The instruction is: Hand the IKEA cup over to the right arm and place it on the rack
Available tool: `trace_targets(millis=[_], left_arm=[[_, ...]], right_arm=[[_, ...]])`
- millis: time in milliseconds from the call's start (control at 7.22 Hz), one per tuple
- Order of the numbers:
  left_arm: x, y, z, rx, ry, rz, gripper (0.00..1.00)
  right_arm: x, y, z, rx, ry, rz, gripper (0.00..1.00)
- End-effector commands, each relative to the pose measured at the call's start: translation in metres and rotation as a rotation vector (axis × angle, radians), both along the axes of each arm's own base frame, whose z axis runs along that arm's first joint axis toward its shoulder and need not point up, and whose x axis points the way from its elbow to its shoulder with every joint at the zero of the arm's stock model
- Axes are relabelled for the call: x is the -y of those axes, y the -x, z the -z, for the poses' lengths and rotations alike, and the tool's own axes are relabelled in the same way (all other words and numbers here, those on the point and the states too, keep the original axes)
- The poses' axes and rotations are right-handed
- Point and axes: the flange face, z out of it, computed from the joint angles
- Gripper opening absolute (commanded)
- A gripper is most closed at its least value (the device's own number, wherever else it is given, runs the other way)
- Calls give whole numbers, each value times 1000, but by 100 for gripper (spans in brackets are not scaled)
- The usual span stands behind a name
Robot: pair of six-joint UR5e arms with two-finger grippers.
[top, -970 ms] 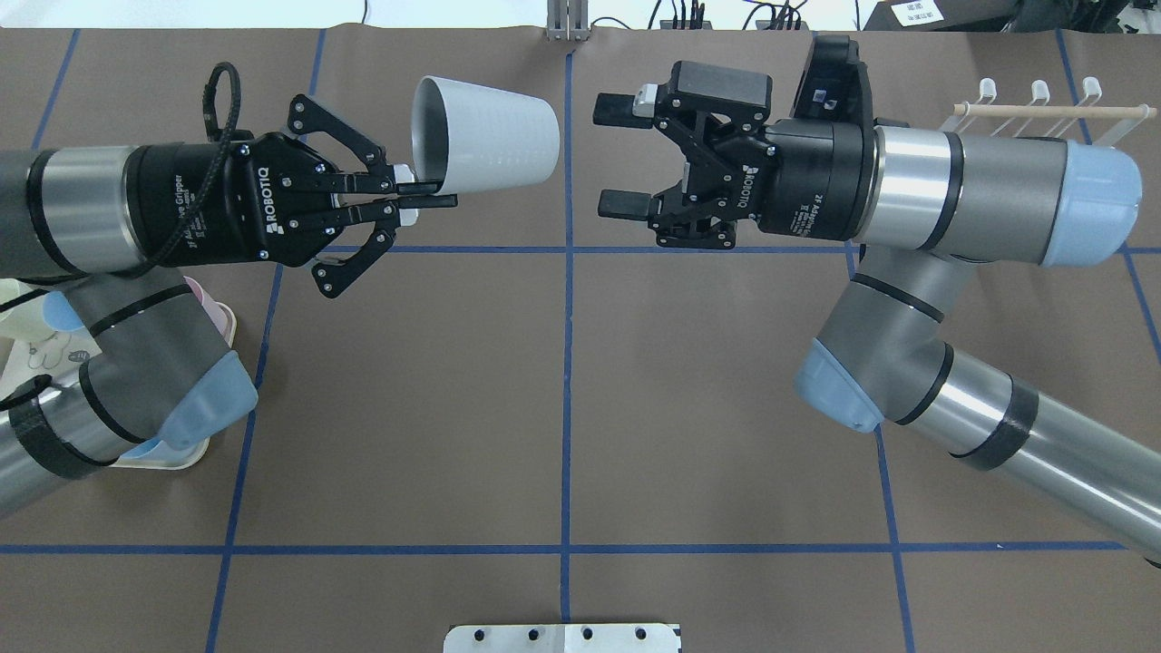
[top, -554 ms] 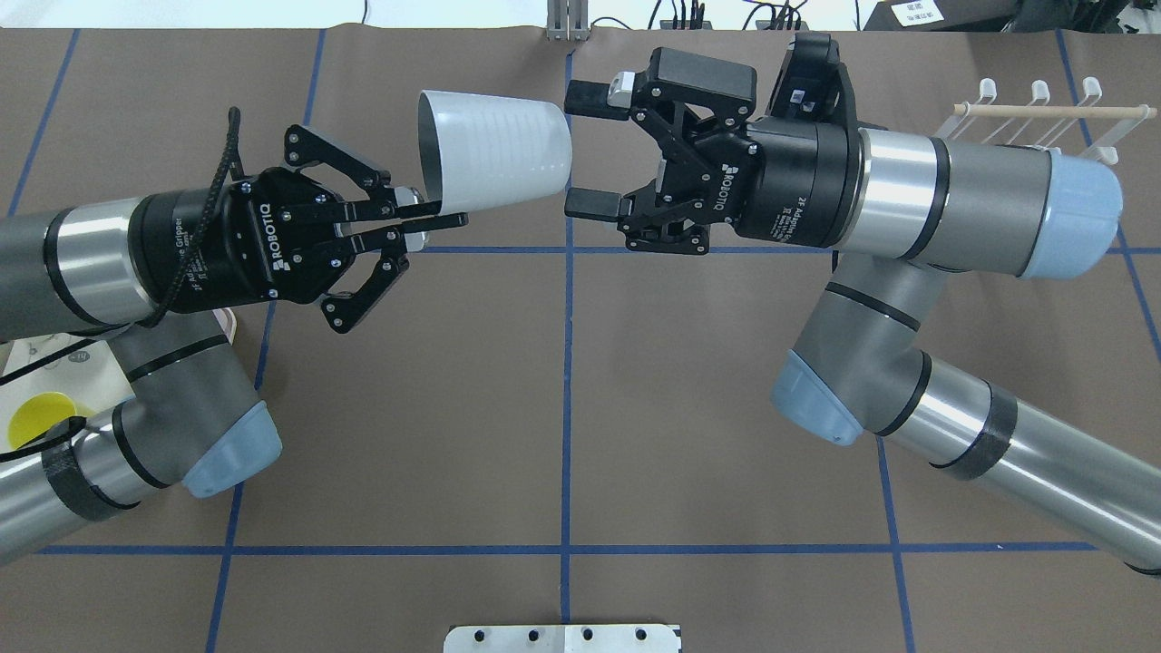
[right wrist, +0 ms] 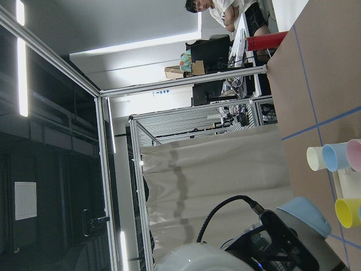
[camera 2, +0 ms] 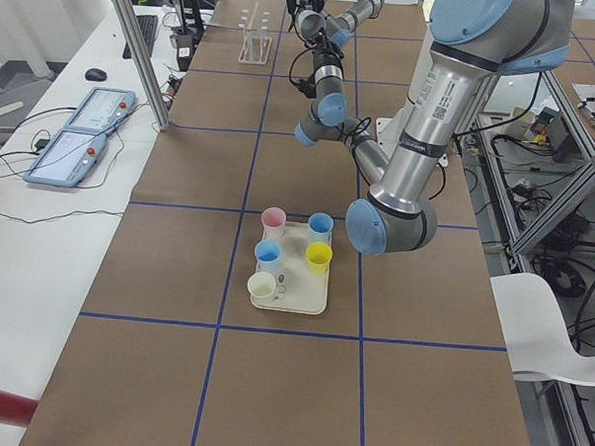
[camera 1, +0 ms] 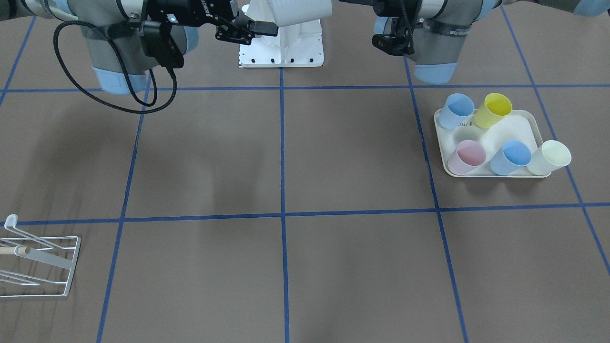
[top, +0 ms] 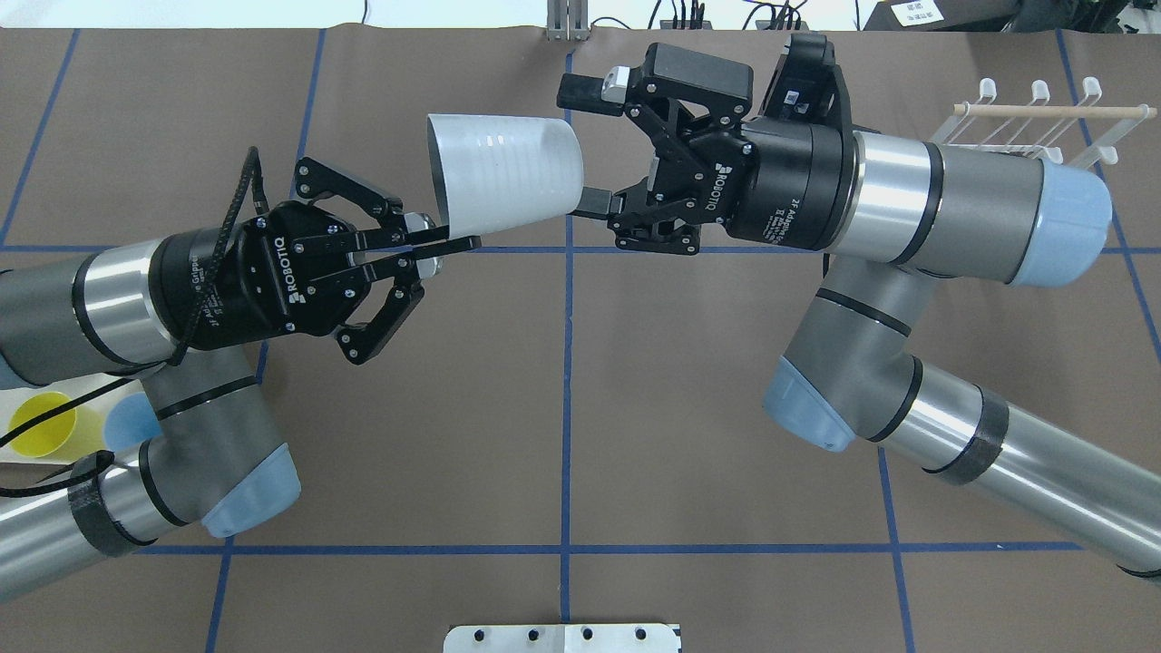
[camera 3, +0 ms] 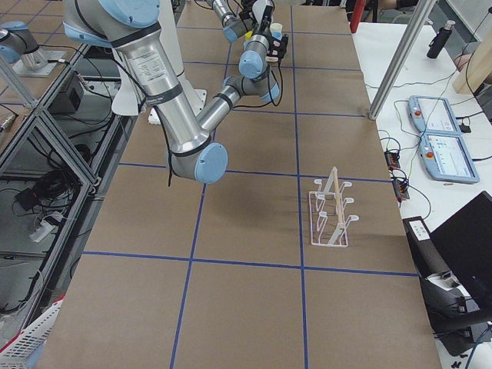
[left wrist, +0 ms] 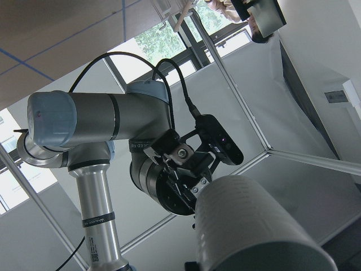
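Note:
The IKEA cup (top: 503, 172) is white, ribbed and lies on its side in the air above the table's far middle, mouth toward my left arm. My left gripper (top: 451, 247) is shut on the cup's rim at its lower edge. The right arm (top: 907, 209) reaches in from the right. Its gripper (top: 588, 145) is open, with one finger above and one below the cup's base. The lower finger looks to be touching the base. The left wrist view shows the cup (left wrist: 254, 226) close up. The white wire rack (top: 1043, 118) with its wooden rod stands at the far right.
A cream tray (camera 1: 510, 128) holding several coloured cups lies on my left side, partly under the left arm in the overhead view. The rack (camera 1: 38, 267) shows at the front-facing view's lower left. Brown paper with blue tape lines covers the table.
My left gripper has carried the cup right and toward the robot. The right gripper has moved left, and its open fingers now bracket the cup's base instead of standing clear of it.

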Motion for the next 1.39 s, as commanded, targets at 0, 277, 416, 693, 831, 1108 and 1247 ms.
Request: trace_targets(millis=[0,277,416,693,831,1108,1247], left_arm=[[-7,-7,-1,-24,8,-14,0],[-10,-8,-1,-40,10,-17,0],[-13,-12,-1,-50,21,-20,0],[-17,-18,-2,-51,19,-33,0],[-18,-20,3,-59,15,-35,0],[-17,-20,7,-71,20,-31,0],[-18,-21,6,-71,22,-31,0]], right_arm=[[-2,2,1,2,-2,6,99],[-5,6,1,0,-3,13,98],[-6,7,1,1,-4,14,98],[-6,7,1,2,-3,15,95],[-6,8,1,1,-4,16,90],[-10,8,-5,31,-25,23,66],[-11,8,-7,33,-28,23,56]])
